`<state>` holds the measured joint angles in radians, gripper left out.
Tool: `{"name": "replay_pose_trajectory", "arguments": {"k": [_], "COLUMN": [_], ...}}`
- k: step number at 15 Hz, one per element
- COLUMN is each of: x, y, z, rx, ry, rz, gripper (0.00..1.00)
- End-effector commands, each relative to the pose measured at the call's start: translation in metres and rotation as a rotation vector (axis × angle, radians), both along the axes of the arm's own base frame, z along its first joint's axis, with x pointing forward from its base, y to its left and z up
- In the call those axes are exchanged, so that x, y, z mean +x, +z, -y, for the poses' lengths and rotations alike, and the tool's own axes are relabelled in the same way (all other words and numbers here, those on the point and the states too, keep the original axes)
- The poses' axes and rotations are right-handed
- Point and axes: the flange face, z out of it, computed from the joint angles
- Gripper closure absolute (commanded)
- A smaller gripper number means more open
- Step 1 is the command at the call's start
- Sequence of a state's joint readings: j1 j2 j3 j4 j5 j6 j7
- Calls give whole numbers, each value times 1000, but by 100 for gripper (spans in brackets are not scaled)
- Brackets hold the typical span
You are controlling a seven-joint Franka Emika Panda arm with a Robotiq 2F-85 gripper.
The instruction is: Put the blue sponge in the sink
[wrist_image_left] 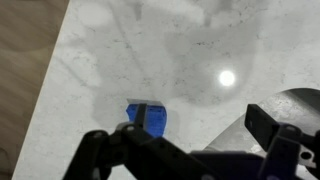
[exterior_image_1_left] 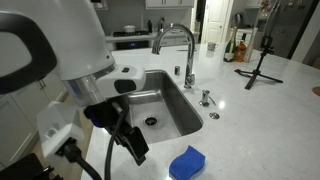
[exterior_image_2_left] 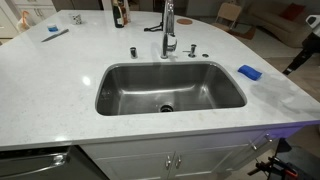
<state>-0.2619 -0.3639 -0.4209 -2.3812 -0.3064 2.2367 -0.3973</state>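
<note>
In the wrist view, a strip of wooden floor [wrist_image_left: 25, 90] runs down the left edge, and the pale marbled counter [wrist_image_left: 150, 40] fills the rest. The blue sponge [wrist_image_left: 156, 122] lies flat on that counter, low and left of middle. My tool [wrist_image_left: 190, 135] comes in from the bottom with its two black fingers [wrist_image_left: 268, 128] spread wide and nothing between them. The left finger's tip overlaps the sponge's upper left corner, and I cannot tell whether it touches. A bright spot of lamp glare sits right of the sponge. At the right edge there is a grey curve that may be the sink's corner.

In an exterior view my white arm [exterior_image_1_left: 60, 50] fills the left side and the tool [exterior_image_1_left: 133, 143] hangs dark below it, just left of the sponge [exterior_image_1_left: 187, 162]. Here I cannot make out how far the fingers are spread. The sink [exterior_image_1_left: 190, 118] lies farther back, with the arched faucet [exterior_image_1_left: 175, 40] behind it. A small black tripod [exterior_image_1_left: 262, 62] stands on the counter far right.

The exterior view facing the sink shows hardly anything of me, but it gives the layout best. A dark bottle [exterior_image_2_left: 118, 12] stands at the back, just left of the faucet. The steel sink [exterior_image_2_left: 108, 88] sits in the middle with its round drain [exterior_image_2_left: 166, 107], and the faucet [exterior_image_2_left: 168, 28] is on the far side. The sponge [exterior_image_2_left: 249, 72] is on the counter to the right of the basin, near its rim but outside it.
</note>
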Motion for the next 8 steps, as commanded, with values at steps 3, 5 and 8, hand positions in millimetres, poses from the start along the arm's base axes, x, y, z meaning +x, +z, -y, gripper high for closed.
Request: {"name": "replay_pose_trajectory", "arguments": {"k": [3, 5, 8], "x": [1, 6, 21], "y": [-1, -5, -13], "z": [49, 64, 79], "rx": [23, 43, 70], "ry": [158, 206, 264], "rz": [53, 75, 92], "gripper": [0, 0, 0]}}
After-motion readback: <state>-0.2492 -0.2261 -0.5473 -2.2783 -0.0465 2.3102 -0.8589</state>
